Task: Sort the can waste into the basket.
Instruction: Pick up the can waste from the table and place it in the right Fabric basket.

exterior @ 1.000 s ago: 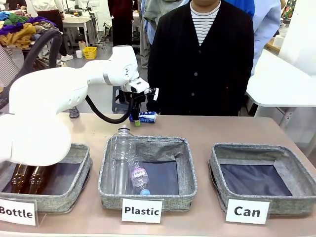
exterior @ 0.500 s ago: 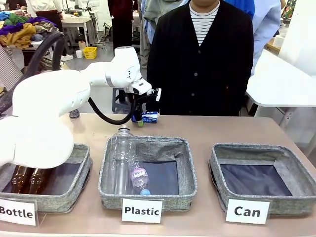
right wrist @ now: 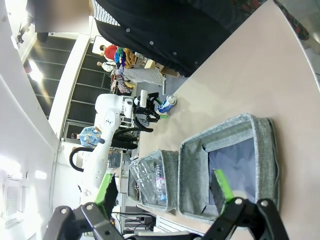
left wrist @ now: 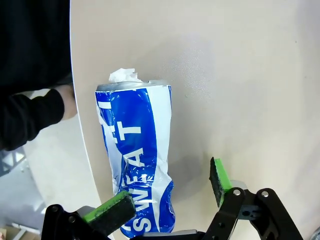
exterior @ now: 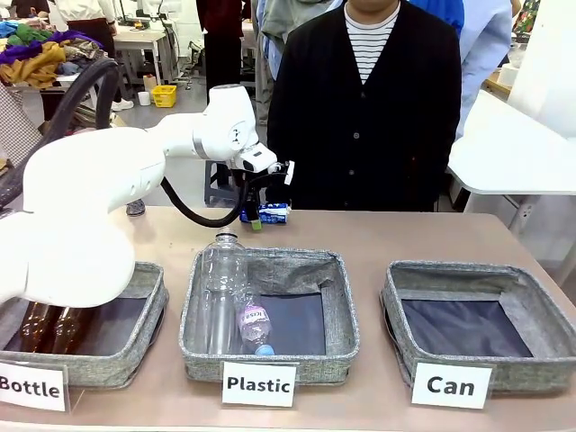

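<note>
A dented blue can (exterior: 273, 213) with white lettering lies on its side at the table's far edge, in front of the person. My left gripper (exterior: 256, 214) is down at it. In the left wrist view the can (left wrist: 137, 165) lies between the open fingers of my left gripper (left wrist: 170, 184); one green pad (left wrist: 111, 212) is against the can's near end and the other pad (left wrist: 219, 175) stands apart from it. The "Can" basket (exterior: 454, 273) stands at the front right with only its dark bottom showing. My right gripper (right wrist: 162, 187) is held open off to the side of that basket (right wrist: 267, 155).
The "Plastic" bin (exterior: 335, 310) in the middle holds clear bottles, one standing tall. The "Bottle" bin (exterior: 148, 310) at the left holds brown glass bottles. A person in a black cardigan (exterior: 369, 117) stands close behind the far edge, with a hand (left wrist: 67, 100) near the can.
My left gripper has shifted a little to the right at the blue can, then held still. The bins have not moved.
</note>
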Tool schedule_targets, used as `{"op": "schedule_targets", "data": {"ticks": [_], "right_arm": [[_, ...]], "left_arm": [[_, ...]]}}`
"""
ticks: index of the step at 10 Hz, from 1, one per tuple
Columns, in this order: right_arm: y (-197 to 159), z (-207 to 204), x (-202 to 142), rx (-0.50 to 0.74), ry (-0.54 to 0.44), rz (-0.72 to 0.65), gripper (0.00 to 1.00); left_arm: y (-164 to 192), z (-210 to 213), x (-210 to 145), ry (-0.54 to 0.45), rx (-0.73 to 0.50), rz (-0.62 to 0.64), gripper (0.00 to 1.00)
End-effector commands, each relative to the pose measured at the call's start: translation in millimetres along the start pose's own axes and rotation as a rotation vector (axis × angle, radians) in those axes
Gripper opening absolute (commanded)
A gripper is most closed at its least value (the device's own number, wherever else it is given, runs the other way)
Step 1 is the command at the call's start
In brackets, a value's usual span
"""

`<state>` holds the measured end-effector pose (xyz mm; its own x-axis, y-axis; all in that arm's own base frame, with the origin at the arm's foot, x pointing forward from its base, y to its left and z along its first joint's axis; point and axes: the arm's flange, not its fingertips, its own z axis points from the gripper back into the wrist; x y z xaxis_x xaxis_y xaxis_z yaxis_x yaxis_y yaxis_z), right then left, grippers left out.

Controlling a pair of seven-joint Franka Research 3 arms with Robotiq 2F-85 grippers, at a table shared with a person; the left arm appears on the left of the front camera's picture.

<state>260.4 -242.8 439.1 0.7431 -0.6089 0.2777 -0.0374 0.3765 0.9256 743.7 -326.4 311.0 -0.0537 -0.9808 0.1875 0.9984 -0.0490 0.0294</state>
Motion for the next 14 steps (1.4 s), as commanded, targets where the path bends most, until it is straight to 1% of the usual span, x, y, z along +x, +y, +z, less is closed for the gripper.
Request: {"op": "schedule_targets", "data": {"ticks": [1,4,6,7,8,12,14], "right_arm": [[0,-1,2,0.023,-0.017,0.025,1.0],[0,-1,2,0.023,-0.017,0.025,1.0],[0,-1,2,0.023,-0.017,0.025,1.0],[0,-1,2,0.023,-0.017,0.025,1.0],[0,-1,2,0.023,-0.017,0.025,1.0],[0,-1,2,0.023,-0.017,0.025,1.0],[0,-1,2,0.023,-0.017,0.025,1.0]], "left_arm": [[43,-14,19,0.038,-0.029,-0.023,0.83],[42,-16,20,0.049,-0.023,-0.019,0.83],[37,-8,18,0.083,0.009,0.023,0.83],[32,2,12,0.112,0.027,0.065,0.83],[28,8,8,0.12,0.027,0.075,0.83],[24,12,3,0.137,0.024,0.055,0.83],[17,21,4,0.143,0.053,0.038,0.83]]}}
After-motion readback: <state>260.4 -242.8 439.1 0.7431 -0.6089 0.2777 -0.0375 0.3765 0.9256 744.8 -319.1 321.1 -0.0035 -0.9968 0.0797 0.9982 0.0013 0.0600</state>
